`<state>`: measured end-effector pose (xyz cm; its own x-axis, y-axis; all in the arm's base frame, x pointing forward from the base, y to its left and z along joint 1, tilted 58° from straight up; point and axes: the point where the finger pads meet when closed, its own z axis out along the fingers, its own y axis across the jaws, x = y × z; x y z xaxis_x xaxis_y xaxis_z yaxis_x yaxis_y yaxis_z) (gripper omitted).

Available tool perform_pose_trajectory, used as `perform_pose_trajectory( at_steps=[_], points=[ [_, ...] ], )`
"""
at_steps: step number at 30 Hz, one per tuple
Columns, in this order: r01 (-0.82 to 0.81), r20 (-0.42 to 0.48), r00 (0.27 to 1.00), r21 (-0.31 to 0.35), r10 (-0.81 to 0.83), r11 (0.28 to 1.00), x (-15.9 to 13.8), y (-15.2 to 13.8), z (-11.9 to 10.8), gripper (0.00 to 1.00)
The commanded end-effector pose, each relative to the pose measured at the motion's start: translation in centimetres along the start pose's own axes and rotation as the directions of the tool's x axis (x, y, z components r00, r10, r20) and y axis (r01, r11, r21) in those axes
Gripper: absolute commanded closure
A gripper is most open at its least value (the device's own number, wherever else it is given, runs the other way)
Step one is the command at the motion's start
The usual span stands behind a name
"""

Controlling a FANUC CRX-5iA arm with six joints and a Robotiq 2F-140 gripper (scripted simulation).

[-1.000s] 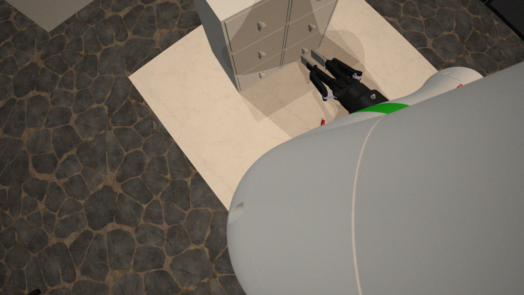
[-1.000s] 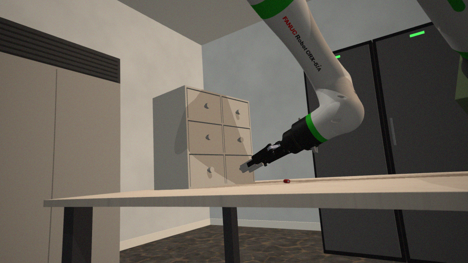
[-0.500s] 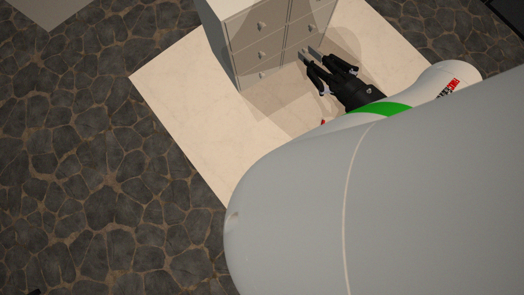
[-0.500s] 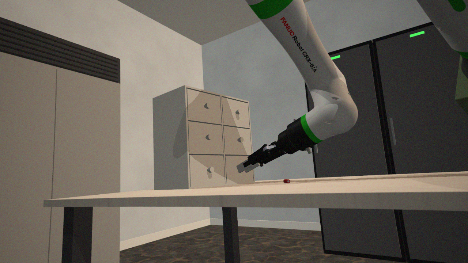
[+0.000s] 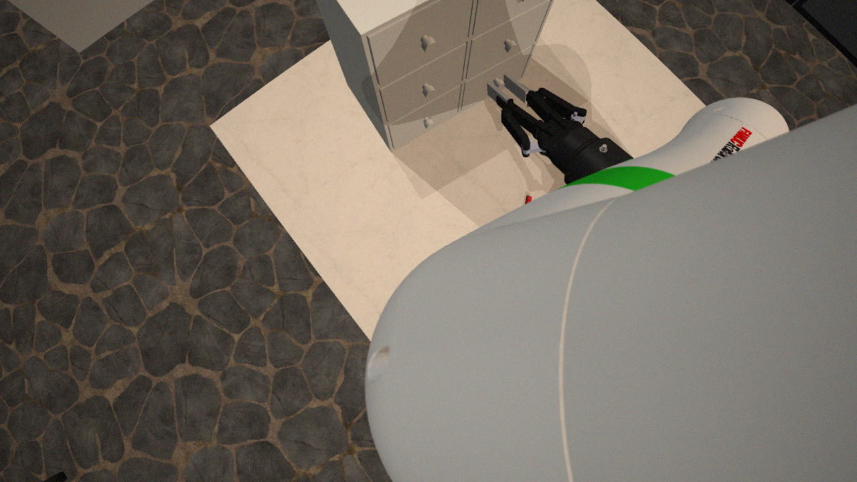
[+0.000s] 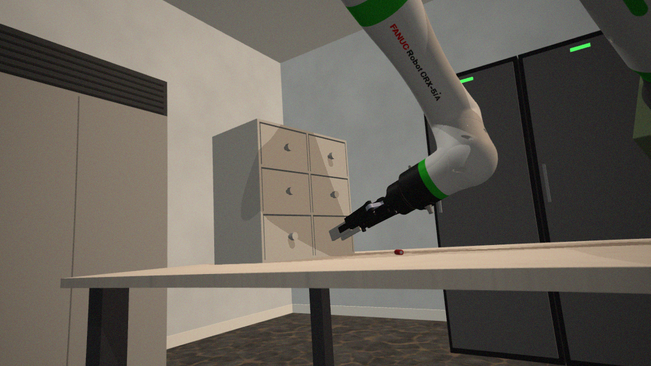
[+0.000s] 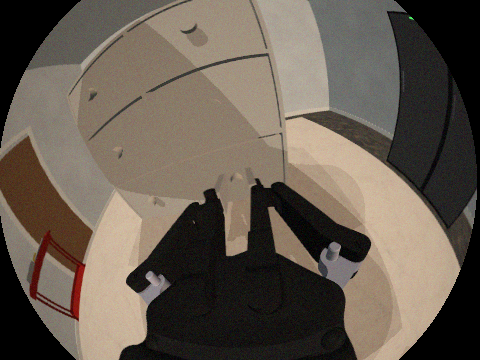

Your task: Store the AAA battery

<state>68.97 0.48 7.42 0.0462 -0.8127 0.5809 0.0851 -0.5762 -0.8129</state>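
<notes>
The small chest (image 5: 443,53) stands at the back of the table, with six drawers in two columns, all pushed in. It also shows in the exterior view (image 6: 282,191) and the wrist view (image 7: 187,107). My gripper (image 5: 505,88) is at the bottom right drawer, its fingers a narrow gap apart on either side of the knob (image 7: 236,176), gripping nothing. From the side, the gripper (image 6: 338,233) is low against the chest front. The red AAA battery (image 5: 528,198) lies on the table behind the gripper, partly hidden by my arm. It shows whole in the exterior view (image 6: 398,251).
Tall dark cabinets (image 6: 546,182) stand behind the table. The table's right edge runs some way from the chest. My arm's large body (image 5: 629,329) blocks much of the top view. A red-framed panel (image 7: 56,274) shows at the left of the wrist view.
</notes>
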Motion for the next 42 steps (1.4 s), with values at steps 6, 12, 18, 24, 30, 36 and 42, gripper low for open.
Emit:
perform_pose_trajectory(
  at_steps=[6, 12, 18, 24, 30, 36, 42],
  points=[
    [0.000, 0.000, 1.000, 0.000, 0.000, 1.000, 0.02, 0.01, 0.00, 0.80],
    [0.000, 0.000, 1.000, 0.000, 0.000, 1.000, 0.02, 0.01, 0.00, 0.92],
    [0.000, 0.000, 1.000, 0.000, 0.000, 1.000, 0.02, 0.01, 0.00, 0.92],
    [0.000, 0.000, 1.000, 0.000, 0.000, 1.000, 0.02, 0.01, 0.00, 0.92],
    [0.000, 0.000, 1.000, 0.000, 0.000, 1.000, 0.02, 0.01, 0.00, 0.92],
    [0.000, 0.000, 1.000, 0.000, 0.000, 1.000, 0.01, 0.01, -0.02, 0.92],
    [0.000, 0.000, 1.000, 0.000, 0.000, 1.000, -0.03, 0.02, -0.13, 0.92]
  ],
)
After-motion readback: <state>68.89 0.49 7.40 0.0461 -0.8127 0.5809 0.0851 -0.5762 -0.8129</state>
